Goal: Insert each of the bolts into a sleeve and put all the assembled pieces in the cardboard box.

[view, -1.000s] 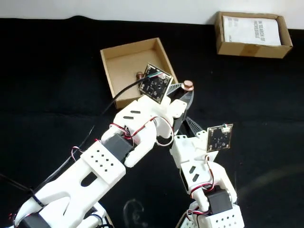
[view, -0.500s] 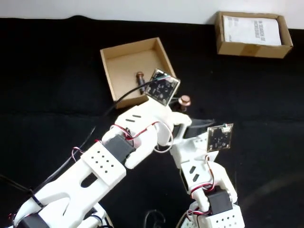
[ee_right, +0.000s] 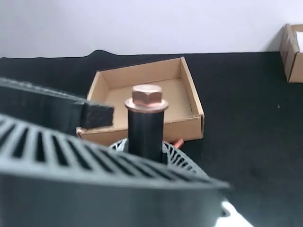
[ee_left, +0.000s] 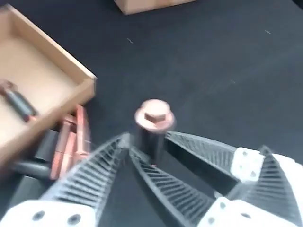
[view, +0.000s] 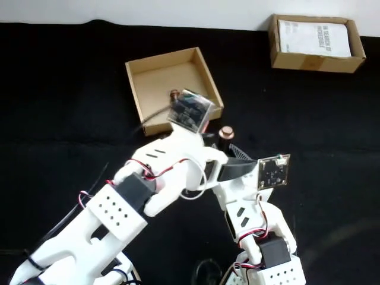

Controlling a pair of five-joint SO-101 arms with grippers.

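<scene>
A black sleeve with a copper bolt (view: 225, 132) seated in it stands upright in the air, just off the near right corner of the cardboard box (view: 138, 89). My right gripper (ee_left: 149, 142) is shut on the sleeve (ee_left: 152, 124); its ribbed fingers (ee_right: 166, 153) wrap the sleeve's base. My open left gripper sits right beside the same piece (ee_right: 147, 123), below and in front of it. One assembled piece (ee_left: 16, 101) lies inside the box (ee_left: 57, 56).
Loose copper bolts (ee_left: 71, 142) and black sleeves (ee_left: 28, 166) lie on the black cloth against the box's outer wall. A second cardboard box (view: 314, 59) holding a printed sheet stands at the far right. Both arms crowd the middle foreground.
My left arm has drawn back from the box's corner toward the right arm, its gripper now open. The right arm has stayed put.
</scene>
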